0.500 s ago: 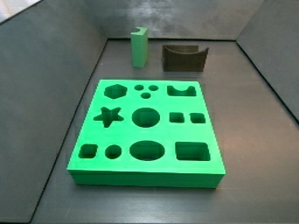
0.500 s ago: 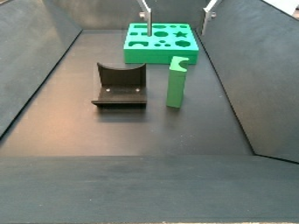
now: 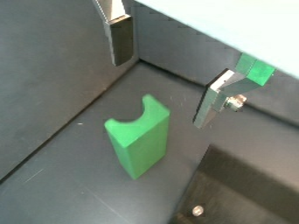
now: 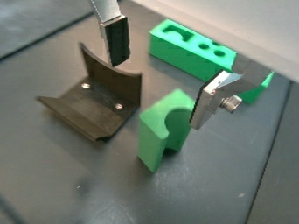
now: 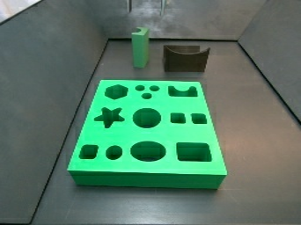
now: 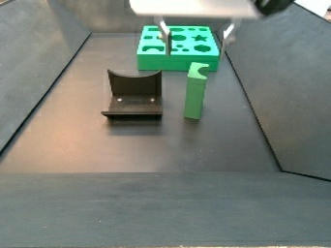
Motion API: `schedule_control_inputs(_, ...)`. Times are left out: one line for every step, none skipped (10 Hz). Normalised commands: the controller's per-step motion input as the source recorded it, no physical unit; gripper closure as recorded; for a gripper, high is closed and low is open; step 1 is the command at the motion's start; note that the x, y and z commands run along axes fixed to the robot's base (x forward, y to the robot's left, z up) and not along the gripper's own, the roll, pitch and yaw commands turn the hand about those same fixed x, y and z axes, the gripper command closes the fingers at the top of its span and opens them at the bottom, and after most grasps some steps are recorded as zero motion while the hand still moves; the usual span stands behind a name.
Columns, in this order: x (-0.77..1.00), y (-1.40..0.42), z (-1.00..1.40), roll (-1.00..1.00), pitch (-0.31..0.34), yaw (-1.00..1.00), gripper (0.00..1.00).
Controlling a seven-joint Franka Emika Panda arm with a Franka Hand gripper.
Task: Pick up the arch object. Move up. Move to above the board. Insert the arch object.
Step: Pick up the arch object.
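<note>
open gripper [image 4: 158,70] above arch object [image 4: 163,131], fixture [image 4: 96,103] beside.

The hand [image 4: 163,79] ends in two flat silver plate fingers [image 4: 212,102], each a thin strip of brushed metal. A dark rectangular pad [image 4: 117,44] faces the inner side of one finger, near its tip. The other finger carries a small silver screw [image 4: 232,104] with a round head, seen in both wrist views [image 3: 237,101]. In a side view, the hand's body [image 6: 195,8] shows above the board [image 6: 179,46] as a pale grey-white housing with rounded edges and a dark patch at one end.
</note>
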Motion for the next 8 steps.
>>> schedule_control_inputs(-0.05,-0.06,-0.83,-0.15,0.0,-0.29,0.0)
schedule_control_inputs(0.0,-0.02,-0.77,-0.13,0.0,-0.24,0.0)
schedule_control_inputs(0.0,-0.05,-0.75,-0.11,0.0,-0.06,0.0)
schedule_control_inputs(-0.01,-0.09,-0.74,-0.06,0.0,0.0,0.0)
schedule_control_inputs(-0.05,-0.09,-0.68,-0.02,0.0,0.0,0.0)
schedule_control_inputs(0.0,0.0,-0.39,-0.04,0.0,0.0,0.0)
schedule_control_inputs(0.0,0.0,0.0,0.0,-0.007,0.0,0.0)
schedule_control_inputs(0.0,0.0,0.0,0.0,0.01,0.0,0.0)
